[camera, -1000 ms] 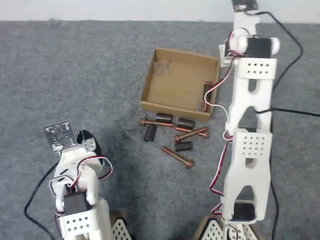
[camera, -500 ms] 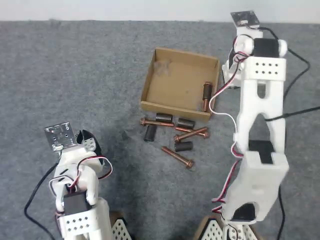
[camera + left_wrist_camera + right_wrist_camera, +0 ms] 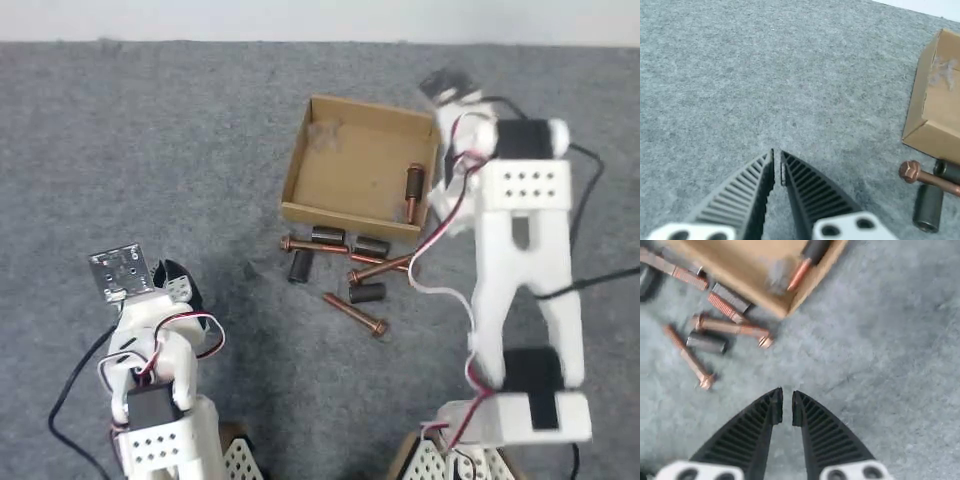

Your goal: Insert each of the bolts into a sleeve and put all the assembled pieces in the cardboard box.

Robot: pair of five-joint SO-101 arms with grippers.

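Vs 1 s ago: right arm [image 3: 520, 230] has folded back twd its base, wrist end pulled in from beyond the cardboard box [image 3: 296, 160] to over the box edge on its own side; left arm [image 3: 150, 340], bolts & sleeves same as before. Right gripper [image 3: 786, 396] jaws pressed nearly together, nothing btwn them, over bare felt; box corner ahead of the tips w/ one bolt-in-sleeve piece [image 3: 809, 257] inside by the wall. Loose bolts [image 3: 356, 313] & sleeves [image 3: 367, 293] lie ahead of those jaws twd the left arm's side, outside the box. Left gripper [image 3: 777, 156] jaws closed to a sliver, empty; box & pile off to the right. Surface: grey felt [image 3: 150, 140], pale wall [image 3: 200, 18] strip behind. In high view right arm covers its own jaws; box cut off in both wrist views; can't tell if the bolt by the box front runs thru the sleeve beside it
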